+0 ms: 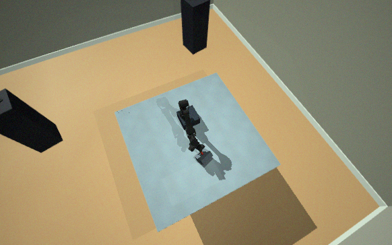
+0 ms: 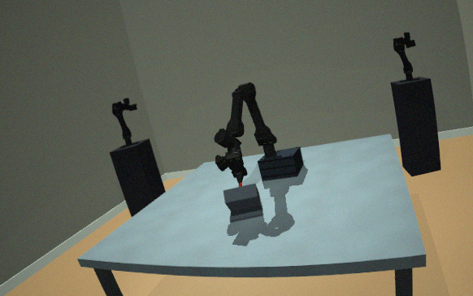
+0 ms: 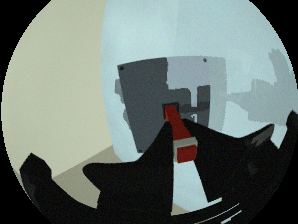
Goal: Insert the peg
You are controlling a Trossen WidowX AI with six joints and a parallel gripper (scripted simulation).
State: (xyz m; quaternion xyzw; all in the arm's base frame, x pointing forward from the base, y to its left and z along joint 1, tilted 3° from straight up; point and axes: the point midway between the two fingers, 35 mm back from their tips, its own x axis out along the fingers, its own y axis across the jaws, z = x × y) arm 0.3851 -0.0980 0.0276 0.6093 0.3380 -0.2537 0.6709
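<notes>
The red peg (image 1: 202,153) (image 2: 240,185) (image 3: 181,131) has flat sides and a pale band near its top end. My gripper (image 2: 240,178) (image 3: 176,124) is shut on the peg and holds it just above the sloped panel. The grey panel (image 1: 204,159) (image 2: 243,195) (image 3: 141,102) has a dark, square-looking hole (image 3: 165,105). In the wrist view the peg's lower end is at the hole's mouth, with dark hole edge showing above and left of it. How deep the end sits is hidden. The peg's sides look roughly in line with the hole's edges.
The arm's dark base box (image 1: 193,116) (image 2: 280,163) stands behind the panel on the pale blue table (image 1: 161,188) (image 2: 345,228). Shadows of the arm fall across the panel and table. Two dark pedestals (image 2: 138,179) (image 2: 416,126) with small arms stand beyond the table.
</notes>
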